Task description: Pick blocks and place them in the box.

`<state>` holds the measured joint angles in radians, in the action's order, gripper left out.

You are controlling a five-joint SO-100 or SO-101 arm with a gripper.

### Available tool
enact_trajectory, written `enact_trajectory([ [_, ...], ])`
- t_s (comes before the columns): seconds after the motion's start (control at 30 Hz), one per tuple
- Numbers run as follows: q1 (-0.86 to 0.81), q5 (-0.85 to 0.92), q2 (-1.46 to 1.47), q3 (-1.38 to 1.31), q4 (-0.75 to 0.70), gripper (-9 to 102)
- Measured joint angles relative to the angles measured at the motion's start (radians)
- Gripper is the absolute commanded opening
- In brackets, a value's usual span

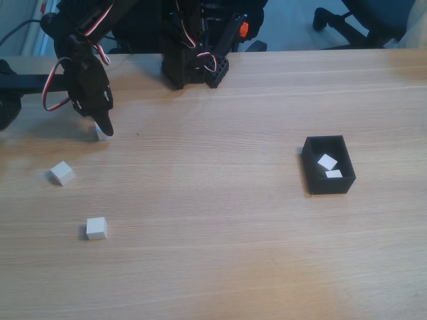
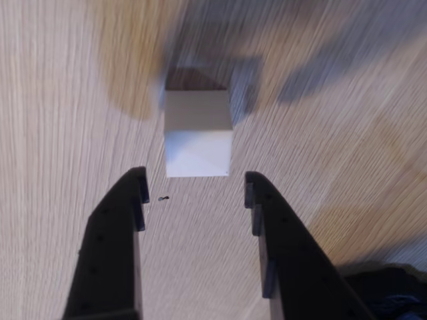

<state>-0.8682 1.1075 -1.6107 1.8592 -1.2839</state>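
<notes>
Spanning the fixed view, the wooden table point(image 1: 220, 267) carries wide bare surface across its centre and lower half. At 12 o'clock the arm's base point(image 1: 193, 63) stands near the far edge; the arm reaches toward 10 o'clock and angles down, with the gripper point(image 1: 102, 128) low over the tabletop. At 3 o'clock sits the box point(image 1: 312, 175), well apart from the arm, holding two blocks point(image 1: 327, 162) point(image 1: 333, 174). Two more blocks point(image 1: 61, 173) point(image 1: 96, 228) lie loose at 8 o'clock. In the wrist view the gripper point(image 2: 193, 190) is released, jaws spread wider than the block point(image 2: 198, 137), which rests on the table just beyond the fingertips point(image 2: 138, 183), untouched.
</notes>
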Motion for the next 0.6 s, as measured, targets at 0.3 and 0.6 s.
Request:
enact_trajectory([
  [0.3, -0.005, -0.008, 0.054, -0.011, 0.009, 14],
  [0.6, -0.009, 0.006, 0.094, -0.014, 0.063, 10],
])
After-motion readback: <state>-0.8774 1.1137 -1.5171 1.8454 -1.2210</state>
